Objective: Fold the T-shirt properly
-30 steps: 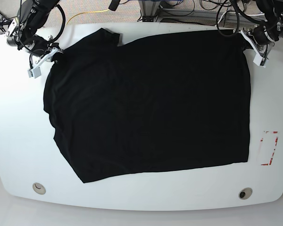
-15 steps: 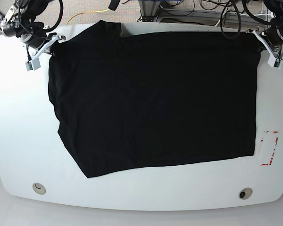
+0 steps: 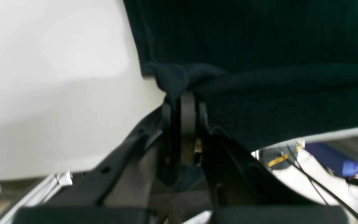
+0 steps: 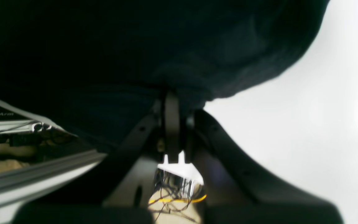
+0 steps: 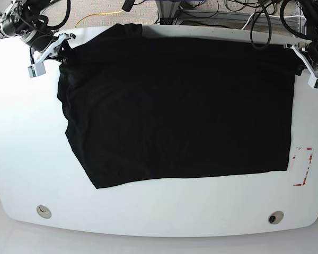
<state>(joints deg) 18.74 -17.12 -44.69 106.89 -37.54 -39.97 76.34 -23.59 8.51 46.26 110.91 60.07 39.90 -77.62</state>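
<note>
Pincers first: your left gripper (image 3: pixel 183 93) is clenched on a bunched corner of the T-shirt (image 5: pixel 180 106), the cloth gathered into a small knot right at the fingertips and running off up and to the right across the left wrist view. In the base view that same left gripper (image 5: pixel 302 66) sits at the far right corner of the shirt, near the table's back edge, with its white finger (image 5: pixel 312 74) angled outward past the cloth. Your right gripper (image 4: pixel 172 93) is likewise clamped on the shirt, its jaws pressed together with dark fabric pinched between them and the rest of the cloth filling the upper part of the right wrist view. In the base view you see the right gripper (image 5: pixel 61 50) at the shirt's far left corner, its white finger (image 5: pixel 40 63) pointing down and to the left over bare tabletop. Between the two grips the shirt is stretched out, plain black side up, over most of the white table (image 5: pixel 21 159), its far edge held up well above the table, only its near part lying on it, and its near edge slanting, lower on the left. Just beyond the shirt's near right corner you can see a red-and-white marker (image 5: pixel 303 166) on the table, close to the cloth but not under it. Two round holes (image 5: pixel 43 211) sit in the near edge of the table, well clear of the shirt.
</note>
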